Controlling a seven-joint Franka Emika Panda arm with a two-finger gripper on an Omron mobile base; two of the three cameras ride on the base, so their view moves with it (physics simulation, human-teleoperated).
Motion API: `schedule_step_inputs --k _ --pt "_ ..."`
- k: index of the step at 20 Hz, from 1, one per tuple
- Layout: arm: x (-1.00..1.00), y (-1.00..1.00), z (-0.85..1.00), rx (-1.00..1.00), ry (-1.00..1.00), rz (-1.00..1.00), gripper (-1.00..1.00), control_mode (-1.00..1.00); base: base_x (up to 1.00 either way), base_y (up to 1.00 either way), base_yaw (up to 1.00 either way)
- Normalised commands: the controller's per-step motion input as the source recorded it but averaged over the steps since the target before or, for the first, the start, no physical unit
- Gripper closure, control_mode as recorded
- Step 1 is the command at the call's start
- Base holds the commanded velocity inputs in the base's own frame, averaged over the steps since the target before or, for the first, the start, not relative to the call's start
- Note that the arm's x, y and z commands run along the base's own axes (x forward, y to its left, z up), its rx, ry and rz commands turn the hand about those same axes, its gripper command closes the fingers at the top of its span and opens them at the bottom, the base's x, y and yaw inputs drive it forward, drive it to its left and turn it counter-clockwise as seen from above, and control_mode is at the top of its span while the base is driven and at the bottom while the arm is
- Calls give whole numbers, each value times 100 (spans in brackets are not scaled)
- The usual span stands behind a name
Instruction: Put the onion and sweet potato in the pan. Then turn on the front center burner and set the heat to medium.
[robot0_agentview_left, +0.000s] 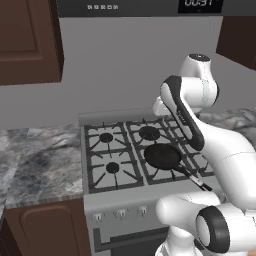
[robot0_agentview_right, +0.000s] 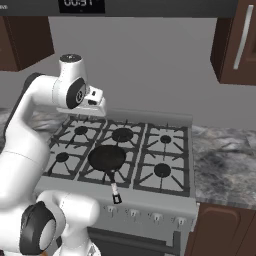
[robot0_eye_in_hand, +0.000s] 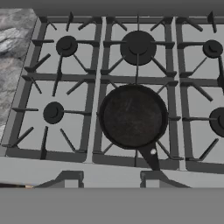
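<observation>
Marble counter (robot0_agentview_left: 45, 160) left of the steel range (robot0_agentview_left: 100, 197), dark wood cabinets (robot0_agentview_left: 27, 42) above it. Range has six gas burners in three columns under black grates. Left column: rear-left burner (robot0_eye_in_hand: 66, 45) and front-left burner (robot0_eye_in_hand: 53, 112), both bare. Middle column: rear center burner (robot0_eye_in_hand: 138, 47) bare; black pan (robot0_eye_in_hand: 132, 116) sits on the front center burner's grate, covering the cap, nothing inside it. Pan handle (robot0_eye_in_hand: 151, 157) points toward the front edge of the range, over the knob row (robot0_agentview_right: 145, 215). Right column: rear-right burner (robot0_eye_in_hand: 212, 48) and front-right burner (robot0_eye_in_hand: 218, 121), bare. More marble counter (robot0_agentview_right: 225, 165) right of the range, another dark cabinet (robot0_agentview_right: 237, 42) above. White arm rises over the rear of the cooktop, hand aimed down at the stove. Gripper fingers are open, pinching nothing; tips are not clear in the hand view. Onion and sweet potato: cannot tell where they are.
</observation>
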Motion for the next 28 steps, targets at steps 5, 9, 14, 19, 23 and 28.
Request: schedule_step_inputs --k 5,9,14,19,23,28 --pt "-29 0 -4 0 5 0 -100 -100 0 0 0" --pt "-39 0 -8 0 10 0 -100 -100 0 0 0" --pt "-30 0 0 0 2 0 -100 -100 0 0 0" --pt "-18 0 0 0 4 2 -100 -100 0 0 0" --pt "-9 0 0 0 1 2 -100 -100 0 0 0" --pt "0 0 0 0 0 0 -100 -100 0 0 0"
